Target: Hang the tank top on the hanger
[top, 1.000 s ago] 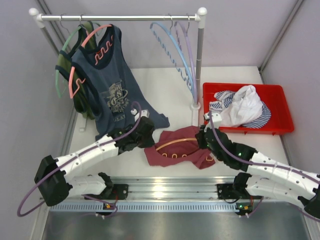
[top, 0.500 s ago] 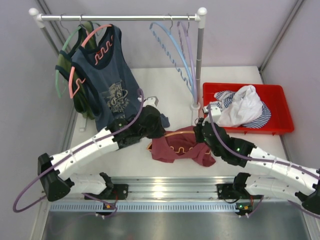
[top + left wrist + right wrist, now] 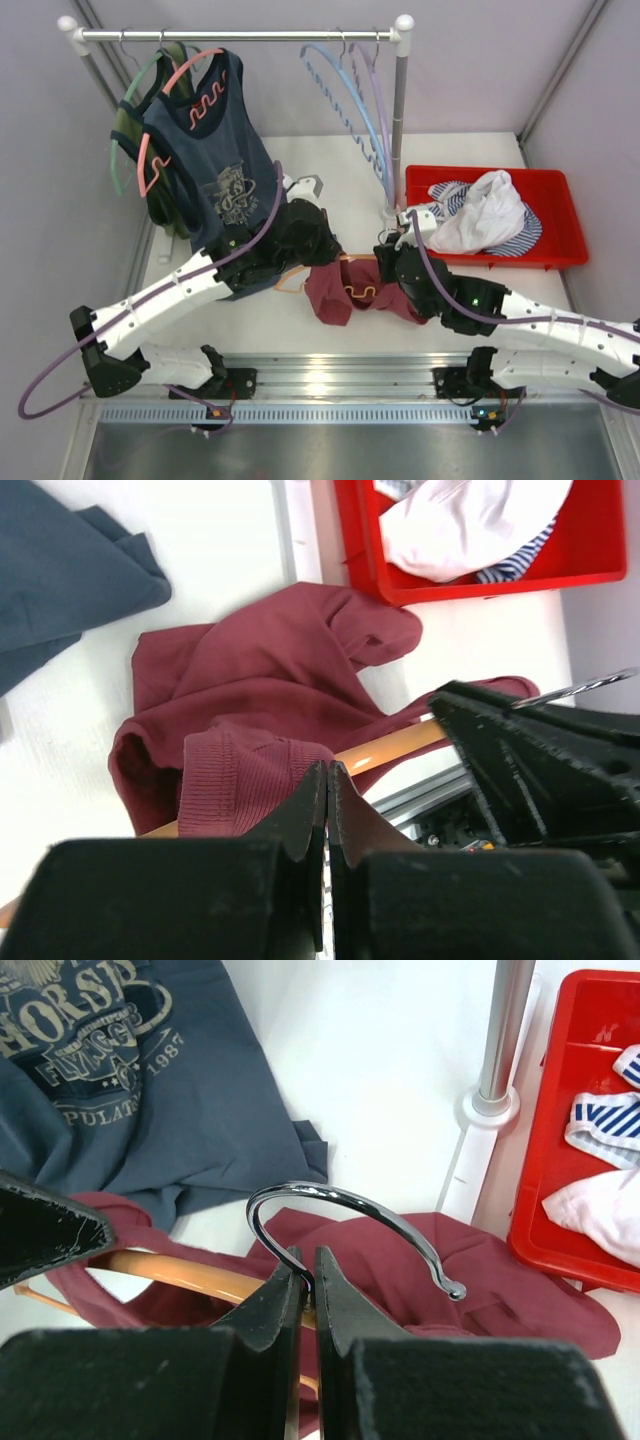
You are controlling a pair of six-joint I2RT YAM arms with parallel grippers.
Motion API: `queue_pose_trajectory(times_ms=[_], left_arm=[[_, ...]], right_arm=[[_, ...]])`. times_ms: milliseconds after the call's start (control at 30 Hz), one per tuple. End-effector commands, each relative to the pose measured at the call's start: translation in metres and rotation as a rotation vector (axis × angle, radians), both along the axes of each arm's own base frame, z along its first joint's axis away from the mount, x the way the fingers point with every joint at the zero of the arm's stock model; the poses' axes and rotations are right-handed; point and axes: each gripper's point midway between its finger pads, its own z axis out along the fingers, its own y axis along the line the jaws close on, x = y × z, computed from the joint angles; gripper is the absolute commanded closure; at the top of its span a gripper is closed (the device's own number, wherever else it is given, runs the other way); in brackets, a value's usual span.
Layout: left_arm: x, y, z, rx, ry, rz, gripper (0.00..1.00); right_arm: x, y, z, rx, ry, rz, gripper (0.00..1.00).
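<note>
Top view: you have two arms meeting at mid-table; the left gripper and the right gripper sit at either side of one maroon tank top, which hangs bunched above the table between them; one orange hanger runs through it, its zigzag bar showing on the cloth and one tip poking out to the left. Behind, one rack carries four more hangers: one green, one salmon-pink bearing the blue printed top, one light blue, one lilac. One red tray holds the white and striped clothes.

Left wrist view: your left fingers are pressed tight together, pinching the ribbed hem of the tank top; the orange bar passes just behind them; the right gripper's black body fills the right side.

Right wrist view: your right fingers are clamped on the hanger at the foot of its single metal hook; the maroon cloth lies under and around the hook, touching the hem of the blue top.
</note>
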Motion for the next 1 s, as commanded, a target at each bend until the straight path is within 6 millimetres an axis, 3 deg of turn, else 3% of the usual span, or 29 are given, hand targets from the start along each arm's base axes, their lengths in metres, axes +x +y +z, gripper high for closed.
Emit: queue_pose_trajectory(times_ms=[0, 133, 233, 400, 533, 600, 767, 967], left_arm=[[0.003, 0.0, 0.031, -0.033, -0.063, 0.003, 1.0], [0.001, 0.002, 0.029, 0.004, -0.084, -0.033, 1.0], [-0.001, 0.004, 0.031, 0.029, -0.143, -0.099, 0.73], [-0.006, 0.007, 0.055, 0.021, -0.35, -0.245, 0.54], [-0.012, 0.017, 0.072, 0.053, -0.481, -0.329, 0.48], [-0.013, 0.019, 0.068, 0.107, -0.518, -0.384, 0.45], [-0.036, 0.002, 0.066, 0.049, -0.592, -0.6, 0.41], [-0.026, 0.008, 0.051, 0.025, -0.54, -0.719, 0.41]], right_arm=[[0.001, 0.008, 0.048, 0.107, -0.086, -0.042, 1.0], [-0.004, 0.012, 0.048, 0.107, -0.084, -0.032, 1.0], [-0.007, 0.008, 0.05, 0.118, -0.088, -0.026, 1.0], [-0.013, 0.001, 0.055, 0.148, -0.096, 0.007, 1.0], [-0.017, -0.006, 0.059, 0.17, -0.1, 0.018, 1.0], [-0.02, -0.006, 0.059, 0.175, -0.096, 0.037, 1.0], [-0.024, -0.008, 0.061, 0.183, -0.09, 0.064, 1.0], [-0.029, -0.012, 0.062, 0.18, -0.083, 0.081, 1.0]])
